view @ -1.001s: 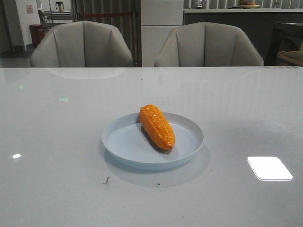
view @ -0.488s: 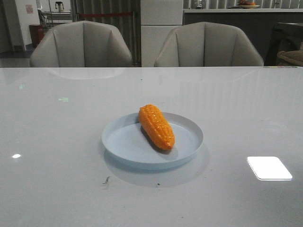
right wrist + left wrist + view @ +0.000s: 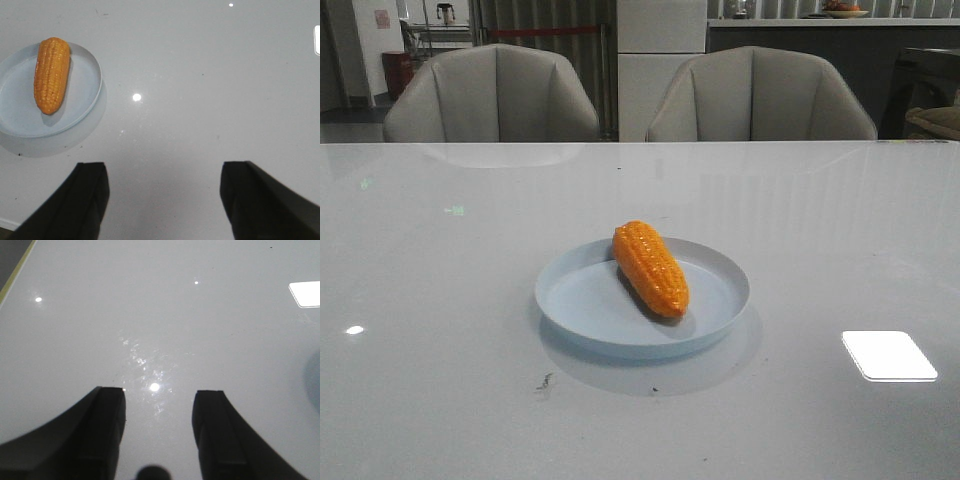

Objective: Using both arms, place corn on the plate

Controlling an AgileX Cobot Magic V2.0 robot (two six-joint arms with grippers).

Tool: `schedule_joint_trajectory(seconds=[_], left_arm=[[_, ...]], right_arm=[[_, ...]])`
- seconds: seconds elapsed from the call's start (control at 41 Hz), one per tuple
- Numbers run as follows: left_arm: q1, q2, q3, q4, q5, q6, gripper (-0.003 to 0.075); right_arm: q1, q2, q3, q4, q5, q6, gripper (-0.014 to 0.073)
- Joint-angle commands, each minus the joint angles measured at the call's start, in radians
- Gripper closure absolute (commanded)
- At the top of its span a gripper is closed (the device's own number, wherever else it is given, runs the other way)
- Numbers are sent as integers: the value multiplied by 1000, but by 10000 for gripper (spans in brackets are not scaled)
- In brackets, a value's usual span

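Observation:
The orange corn (image 3: 650,268) lies on the pale blue plate (image 3: 580,300) at the middle of the table, its tapered end toward me. The right wrist view shows the same corn (image 3: 51,74) lying on the plate (image 3: 85,100), well away from my right gripper (image 3: 165,172), which is open over bare table. My left gripper (image 3: 159,395) is open too, with nothing between its dark fingers (image 3: 107,425). A sliver of the plate (image 3: 314,382) shows at the edge of the left wrist view. Neither arm appears in the front view.
Two beige chairs (image 3: 495,95) (image 3: 760,95) stand behind the far edge of the glossy white table (image 3: 440,250). A bright window reflection (image 3: 888,355) lies on the table at the right.

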Motion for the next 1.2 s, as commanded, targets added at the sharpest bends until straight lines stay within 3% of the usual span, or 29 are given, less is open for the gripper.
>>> schedule_joint_trajectory(seconds=[0.0,0.488,0.781,1.001,1.172], left_arm=[[1,-12,-31,-9,-71,-8,340],[1,-25,-31,-9,-71,-8,340],[1,-195,-12,-9,-82,-8,340],[1,-499,208,-9,-310,-8,342],[1,-743,380,-9,-411,-10,501]], right_arm=[[0,-6,-31,13,-51,-9,25],[0,-6,-31,13,-51,-9,25],[0,-6,-31,13,-51,-9,25],[0,-6,-31,13,-51,-9,25],[0,-6,-31,13,-51,-9,25]])
